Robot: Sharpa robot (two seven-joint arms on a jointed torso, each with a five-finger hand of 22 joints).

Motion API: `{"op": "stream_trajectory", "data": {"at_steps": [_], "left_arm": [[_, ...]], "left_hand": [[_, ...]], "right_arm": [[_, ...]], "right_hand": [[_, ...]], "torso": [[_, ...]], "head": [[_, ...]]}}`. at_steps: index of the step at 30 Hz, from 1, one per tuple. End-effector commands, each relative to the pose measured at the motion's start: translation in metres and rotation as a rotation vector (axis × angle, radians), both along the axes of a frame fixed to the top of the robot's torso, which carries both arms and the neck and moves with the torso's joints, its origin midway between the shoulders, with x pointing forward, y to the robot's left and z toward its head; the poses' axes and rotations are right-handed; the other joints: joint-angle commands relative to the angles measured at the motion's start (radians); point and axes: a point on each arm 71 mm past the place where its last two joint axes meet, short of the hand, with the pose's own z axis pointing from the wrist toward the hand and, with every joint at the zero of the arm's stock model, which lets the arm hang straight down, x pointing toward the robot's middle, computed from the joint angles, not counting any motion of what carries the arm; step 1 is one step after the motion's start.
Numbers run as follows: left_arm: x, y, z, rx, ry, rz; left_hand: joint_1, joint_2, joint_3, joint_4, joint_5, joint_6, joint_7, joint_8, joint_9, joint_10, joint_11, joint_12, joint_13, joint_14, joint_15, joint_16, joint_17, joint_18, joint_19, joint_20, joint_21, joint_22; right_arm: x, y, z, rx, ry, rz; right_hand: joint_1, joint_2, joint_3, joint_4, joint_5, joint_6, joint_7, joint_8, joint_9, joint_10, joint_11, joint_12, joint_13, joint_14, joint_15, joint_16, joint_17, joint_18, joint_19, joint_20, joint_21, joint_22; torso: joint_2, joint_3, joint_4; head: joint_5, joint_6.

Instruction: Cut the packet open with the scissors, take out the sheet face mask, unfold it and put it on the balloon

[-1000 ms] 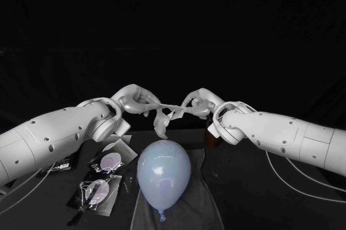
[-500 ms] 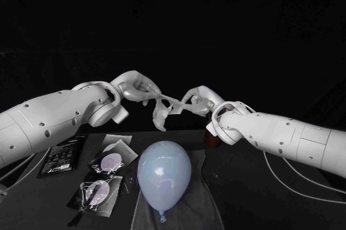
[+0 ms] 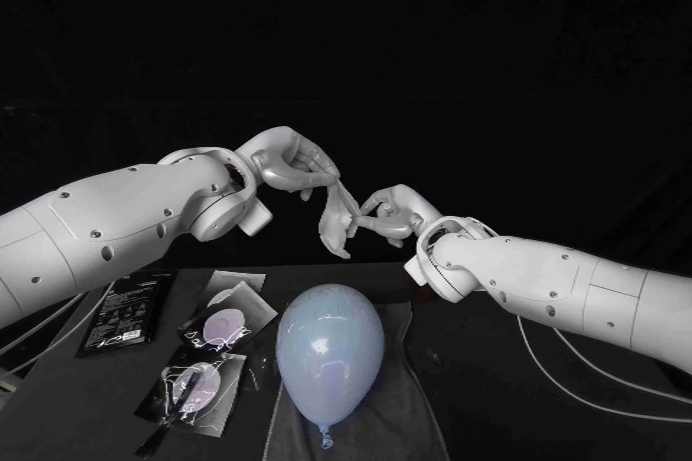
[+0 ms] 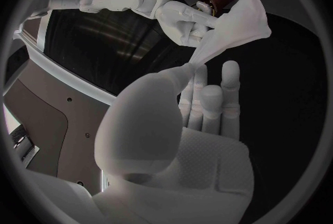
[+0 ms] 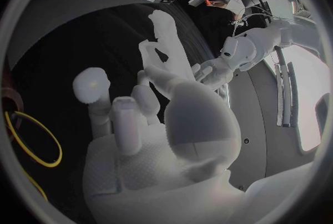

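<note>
Fingers of left hand [image 3: 296,162] and right hand [image 3: 387,209] both clamped on the sheet face mask [image 3: 336,226], bunched, not yet spread; nearest the robot the balloon [image 3: 329,343] lies lengthwise on the desk [image 3: 490,376], knot end closest, mask hanging above its far end, slanting from higher left hand down to right.

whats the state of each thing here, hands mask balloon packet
sheet face mask, strung between the hands, not spread open
left hand, pinching the mask's upper end
right hand, gripping the mask lower down
balloon, inflated, lying down, no mask on it
black packet, lying flat, in neither hand
</note>
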Motion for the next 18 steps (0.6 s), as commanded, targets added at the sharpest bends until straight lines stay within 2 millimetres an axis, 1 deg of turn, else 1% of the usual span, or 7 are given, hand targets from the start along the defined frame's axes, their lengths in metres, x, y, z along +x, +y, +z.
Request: {"op": "stream_trajectory", "data": {"at_steps": [1,4,7,9,10,13,18], "left_arm": [[-0.001,-0.004,0.005,-0.012,-0.007,-0.003],[-0.001,-0.006,0.007,-0.012,-0.01,-0.006],[-0.002,-0.007,0.008,-0.012,-0.012,-0.007],[-0.002,-0.007,0.009,-0.012,-0.013,-0.008],[-0.002,-0.007,0.009,-0.012,-0.014,-0.008],[-0.002,-0.008,0.009,-0.013,-0.015,-0.01],[-0.003,-0.009,0.009,-0.014,-0.013,-0.014]], "left_hand": [[-0.008,0.0,0.008,-0.001,0.003,0.002,0.006,0.007,0.145,0.009,0.001,0.0,0.001,0.009,0.002,0.006,0.003,0.016,0.007,-0.004,0.006,0.001],[-0.011,-0.001,0.011,-0.003,0.003,0.002,0.006,0.007,0.146,0.011,0.0,-0.001,0.002,0.013,0.002,0.007,0.009,0.016,0.009,-0.004,0.007,0.001],[-0.011,-0.001,0.011,-0.003,0.003,0.002,0.006,0.007,0.146,0.011,0.0,-0.001,0.002,0.013,0.002,0.007,0.009,0.016,0.009,-0.004,0.007,0.001],[-0.012,-0.001,0.013,-0.004,0.003,0.002,0.006,0.007,0.147,0.012,0.0,-0.002,0.002,0.015,0.002,0.007,0.012,0.015,0.009,-0.004,0.008,0.002],[-0.012,-0.001,0.013,-0.004,0.003,0.002,0.006,0.007,0.147,0.012,0.0,-0.002,0.002,0.015,0.002,0.007,0.012,0.015,0.009,-0.004,0.008,0.002],[-0.013,-0.002,0.015,-0.005,0.003,0.002,0.006,0.007,0.148,0.012,0.0,-0.003,0.002,0.017,0.002,0.008,0.014,0.015,0.01,-0.005,0.008,0.002],[-0.016,-0.002,0.017,-0.007,0.003,0.002,0.005,0.007,0.149,0.013,0.0,-0.004,0.002,0.023,0.001,0.009,0.025,0.015,0.011,-0.005,0.009,0.002]], "right_arm": [[0.001,-0.002,-0.008,0.072,0.07,-0.026],[0.001,-0.002,-0.014,0.1,0.101,-0.033],[0.001,-0.002,-0.019,0.12,0.127,-0.034],[0.0,-0.002,-0.023,0.132,0.148,-0.03],[-0.001,-0.001,-0.024,0.136,0.157,-0.026],[-0.002,-0.001,-0.029,0.147,0.18,-0.016],[-0.004,0.0,-0.035,0.166,0.2,-0.005]], "right_hand": [[-0.019,-0.008,-0.025,0.017,0.005,-0.014,0.008,-0.016,-0.009,-0.03,0.009,-0.018,-0.023,0.034,0.014,-0.007,0.065,0.018,-0.016,0.005,-0.029,0.085],[-0.044,-0.02,-0.067,0.056,0.005,-0.032,0.022,-0.04,-0.022,-0.066,0.022,-0.035,-0.049,0.023,0.026,-0.012,0.047,0.022,-0.036,0.016,-0.068,0.076],[-0.059,-0.027,-0.096,0.083,0.005,-0.039,0.027,-0.05,-0.027,-0.081,0.027,-0.039,-0.058,0.017,0.032,-0.014,0.04,0.025,-0.045,0.021,-0.085,0.072],[-0.065,-0.035,-0.13,0.113,0.004,-0.047,0.032,-0.061,-0.033,-0.099,0.033,-0.044,-0.068,0.01,0.037,-0.016,0.03,0.029,-0.056,0.028,-0.107,0.067],[-0.065,-0.037,-0.14,0.121,0.004,-0.048,0.033,-0.063,-0.035,-0.104,0.034,-0.044,-0.07,0.008,0.038,-0.016,0.027,0.03,-0.058,0.029,-0.112,0.066],[-0.059,-0.04,-0.159,0.135,0.004,-0.053,0.035,-0.067,-0.037,-0.117,0.036,-0.047,-0.078,0.002,0.041,-0.018,0.019,0.033,-0.067,0.032,-0.13,0.062],[-0.038,-0.038,-0.178,0.147,0.004,-0.059,0.038,-0.072,-0.04,-0.136,0.04,-0.051,-0.089,-0.009,0.044,-0.022,0.002,0.036,-0.079,0.036,-0.151,0.058]], "torso": [[0.002,0.0012,0.0003],[0.001,0.0018,0.0015],[0.001,0.0012,0.0007],[0.0,0.0006,-0.0006],[0.0,0.0009,-0.0011],[-0.001,0.0001,-0.0008],[0.0,0.0,0.0]], "head": [[0.002,-0.002],[0.003,-0.003],[0.004,-0.004],[0.005,-0.004],[0.005,-0.004],[0.005,-0.005],[0.005,-0.004]]}}
